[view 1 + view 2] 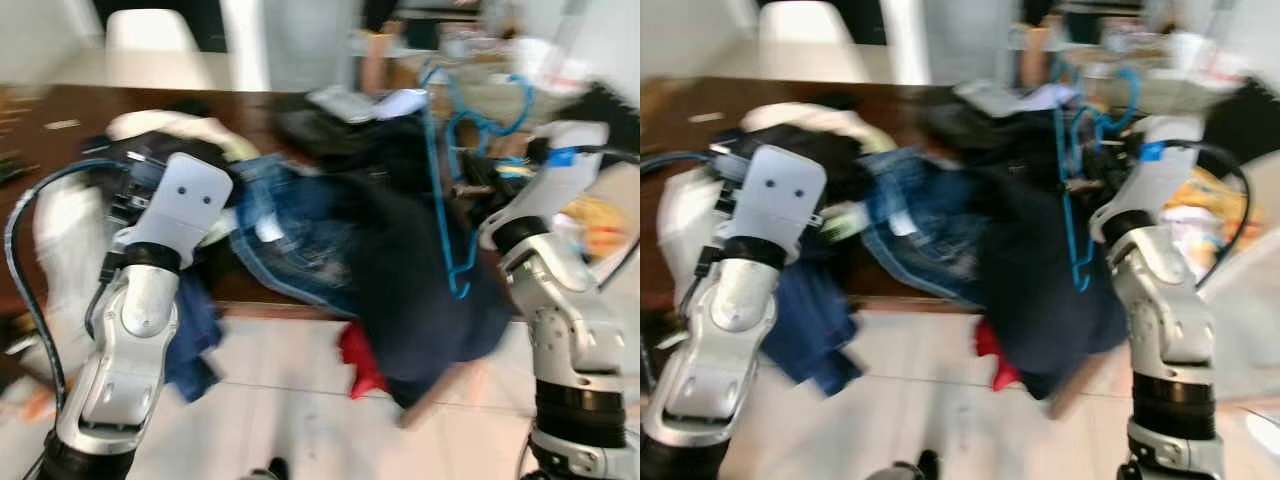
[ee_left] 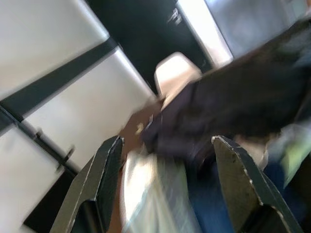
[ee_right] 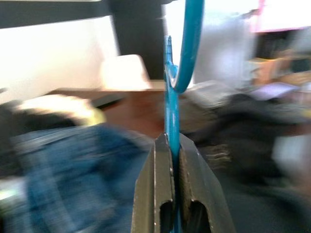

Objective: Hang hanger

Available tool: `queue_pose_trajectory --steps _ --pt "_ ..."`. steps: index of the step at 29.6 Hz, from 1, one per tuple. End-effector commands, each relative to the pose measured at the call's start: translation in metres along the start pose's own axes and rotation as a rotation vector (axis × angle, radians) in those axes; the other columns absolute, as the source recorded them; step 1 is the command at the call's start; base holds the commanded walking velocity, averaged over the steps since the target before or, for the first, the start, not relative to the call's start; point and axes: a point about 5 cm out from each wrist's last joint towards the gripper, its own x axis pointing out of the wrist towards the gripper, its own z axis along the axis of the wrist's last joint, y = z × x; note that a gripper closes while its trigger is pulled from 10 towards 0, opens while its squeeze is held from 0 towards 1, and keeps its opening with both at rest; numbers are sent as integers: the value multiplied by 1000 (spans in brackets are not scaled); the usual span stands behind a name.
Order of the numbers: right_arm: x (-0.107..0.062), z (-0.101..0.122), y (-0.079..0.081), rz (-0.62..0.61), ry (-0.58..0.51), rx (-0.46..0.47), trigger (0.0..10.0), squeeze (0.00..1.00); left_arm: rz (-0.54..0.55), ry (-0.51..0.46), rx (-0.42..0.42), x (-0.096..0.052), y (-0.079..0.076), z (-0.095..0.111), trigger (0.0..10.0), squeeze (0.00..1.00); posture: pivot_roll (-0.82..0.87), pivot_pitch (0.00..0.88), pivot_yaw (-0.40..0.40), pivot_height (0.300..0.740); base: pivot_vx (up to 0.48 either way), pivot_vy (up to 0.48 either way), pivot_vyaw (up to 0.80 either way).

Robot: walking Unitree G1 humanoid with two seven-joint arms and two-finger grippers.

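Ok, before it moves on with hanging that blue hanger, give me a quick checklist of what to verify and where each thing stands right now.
1. Right gripper clamped on the blue hanger: ok, fingers shut on its thin bar.
2. Hanger free of the dark garment on the brown table: cannot tell, it overlaps the pile.
3. Left gripper empty: ok, open over the clothes.
4. Rail or hook to hang on located: cannot tell.
5. Head views sharp enough to aim: not ok, blurred.

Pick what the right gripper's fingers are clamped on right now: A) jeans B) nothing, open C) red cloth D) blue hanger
D: in the right wrist view the right gripper has both fingers pressed onto the blue hanger, whose wire runs up from between them.
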Motion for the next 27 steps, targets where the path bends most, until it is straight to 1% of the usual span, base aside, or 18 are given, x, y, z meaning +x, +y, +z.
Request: queue_pose_trajectory --steps 1,2,4,5,7,8,9,12,13,14,15,18,19,20,23,24,25,27 --pt "-1 7 -2 -2 -32 9 10000 0 -71 12 -42 3 -12 -7 10000 0 130 179 -48 740 0 0 0" --pt "-1 7 0 4 -37 20 10000 0 -103 2 -52 7 -18 -10 10000 0 122 179 -45 740 0 0 0" --pt "-1 8 1 8 -40 26 10000 0 -118 -8 -50 9 -21 -11 10000 0 122 179 -45 740 0 0 0" --pt "-1 8 1 8 -40 26 10000 0 -118 -8 -50 9 -21 -11 10000 0 122 179 -45 740 0 0 0" --pt "-1 8 2 11 -41 28 10000 0 -136 -27 -61 12 -24 -12 10000 0 117 178 -43 740 0 0 0" --pt "-1 8 3 10 -42 29 10000 0 -140 -37 -76 17 -25 -12 10000 0 117 178 -43 740 0 0 0" --pt "-1 8 3 10 -42 29 10000 0 -140 -37 -76 17 -25 -12 10000 0 117 178 -43 740 0 0 0" --pt "-3 9 1 -4 -45 27 10000 0 -141 -56 -127 32 -24 -11 10000 0 105 179 -39 740 0 0 0" --pt "-3 9 1 -4 -45 27 10000 0 -141 -56 -127 32 -24 -11 10000 0 105 179 -39 740 0 0 0" --pt "-3 9 0 -11 -47 26 10000 0 -156 -71 -136 36 -25 -9 10000 0 105 179 -39 740 0 0 0" --pt "-4 10 -1 -15 -50 26 10000 0 -178 -88 -149 39 -27 -6 10000 0 102 179 -40 740 0 0 0" --pt "-3 11 -1 -21 -56 28 10000 0 -313 -153 -230 43 -44 4 10000 0 99 175 -35 740 0 0 0" --pt "-3 11 -1 -21 -58 28 10000 0 -339 -166 -250 44 -48 6 10000 0 99 175 -35 740 0 0 0" --pt "-3 11 -1 -21 -58 28 10000 0 -339 -166 -250 44 -48 6 10000 0 99 175 -35 740 0 0 0" --pt "-2 12 -1 -21 -61 28 10000 0 -400 -201 -259 46 -61 7 10000 0 93 174 -34 740 0 0 0" --pt "-2 12 -1 -21 -61 28 10000 0 -400 -201 -259 46 -61 7 10000 0 93 174 -34 740 0 0 0" --pt "-2 12 -1 -22 -63 27 10000 0 -413 -196 -254 49 -67 2 10000 0 87 169 -35 740 0 0 0" --pt "-2 12 -1 -22 -63 27 10000 0 -413 -196 -254 49 -67 2 10000 0 87 169 -35 740 0 0 0"
